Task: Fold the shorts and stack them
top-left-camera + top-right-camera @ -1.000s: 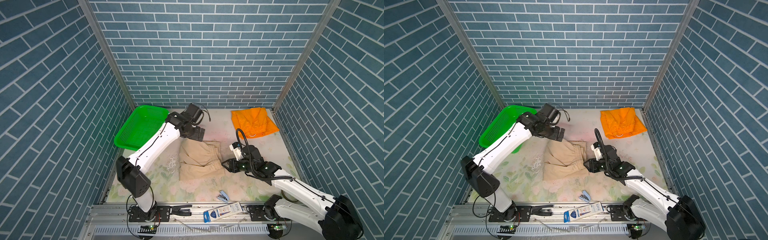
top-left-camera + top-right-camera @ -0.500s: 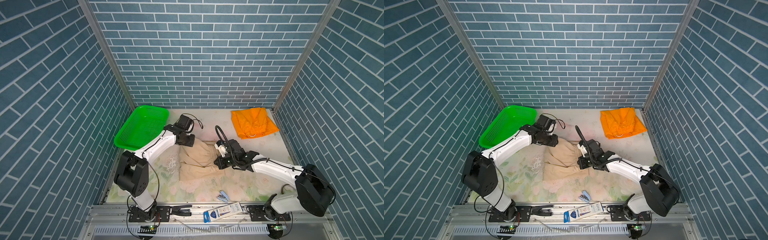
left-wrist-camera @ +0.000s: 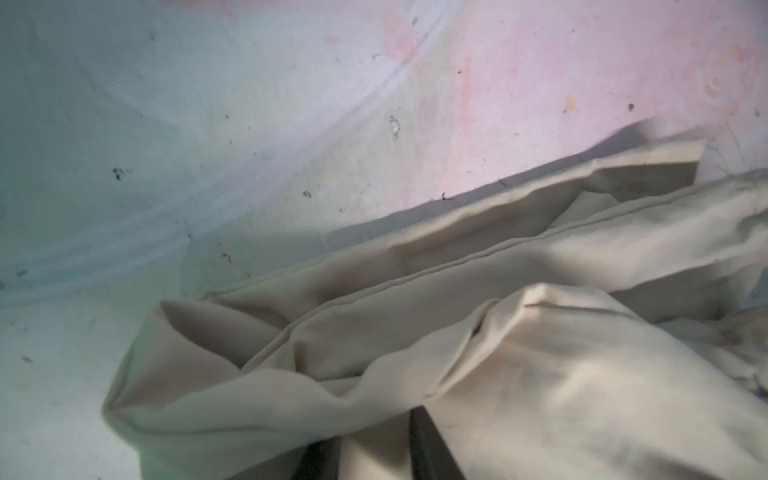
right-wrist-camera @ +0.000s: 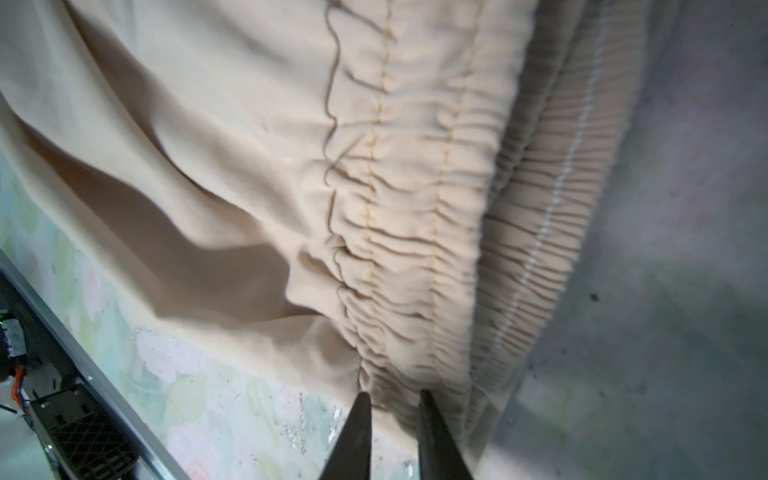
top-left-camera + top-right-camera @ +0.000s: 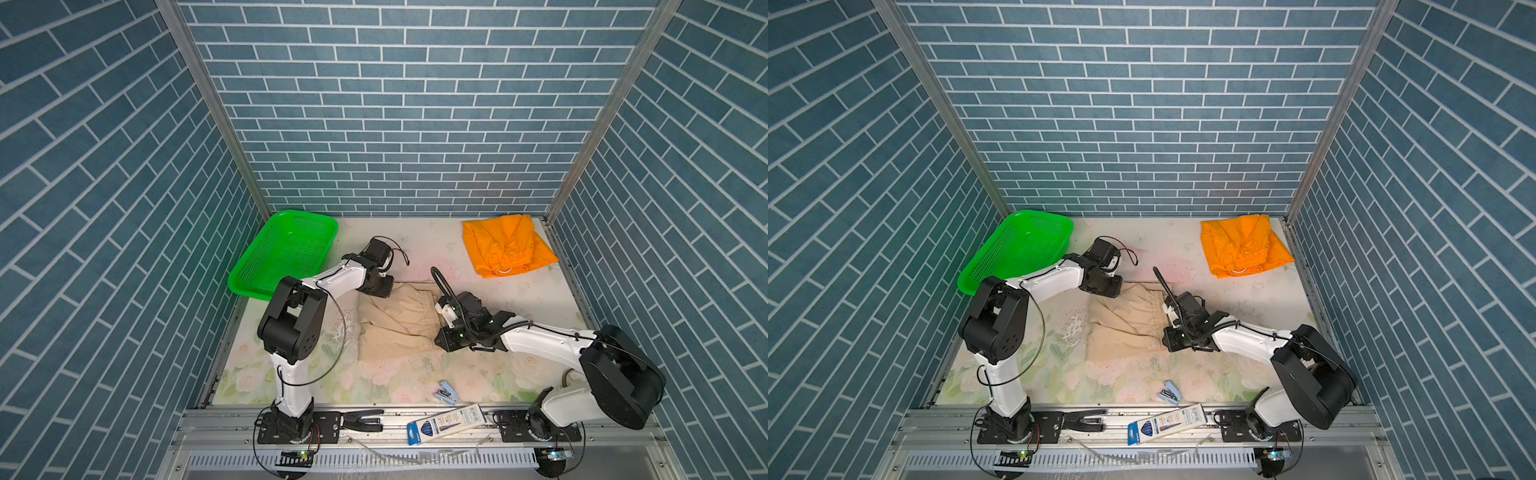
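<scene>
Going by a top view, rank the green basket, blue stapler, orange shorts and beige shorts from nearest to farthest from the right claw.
From the right claw:
1. beige shorts, mid-table, waistband corner right at the claw.
2. blue stapler, toward the front edge.
3. orange shorts, back right corner.
4. green basket, back left, across the table.

- Beige shorts lie rumpled mid-table, with the gathered waistband toward the right.
- Left gripper is down on their far corner.
- Right gripper is at the waistband's near end.
- Orange shorts lie in the far right corner, well apart.
- Green basket sits far left.
</scene>
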